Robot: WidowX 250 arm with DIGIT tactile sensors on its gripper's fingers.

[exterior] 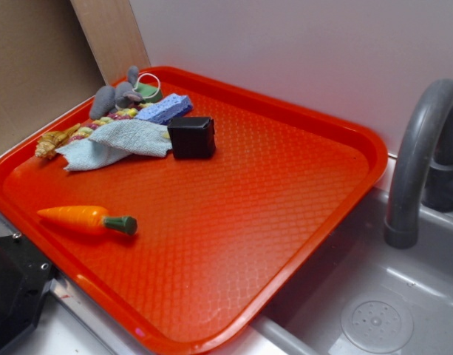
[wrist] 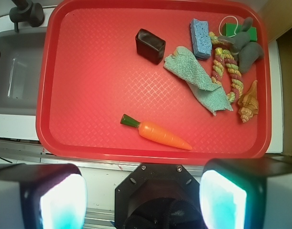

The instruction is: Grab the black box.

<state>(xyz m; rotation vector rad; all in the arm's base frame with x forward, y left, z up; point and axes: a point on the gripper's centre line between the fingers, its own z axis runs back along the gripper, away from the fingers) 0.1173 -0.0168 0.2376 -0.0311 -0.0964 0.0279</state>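
The black box, small and matte with rounded edges, stands on the red tray toward its back, just beside a pale blue-green cloth. In the wrist view my gripper is open, its two fingers wide apart with nothing between them. It hovers high over the tray's near rim, well away from the box. The exterior view does not show the gripper.
On the tray lie a carrot, a blue sponge, a rope toy, a shell, a grey plush and a green block. A grey sink with faucet adjoins the tray. A black mount sits below the gripper.
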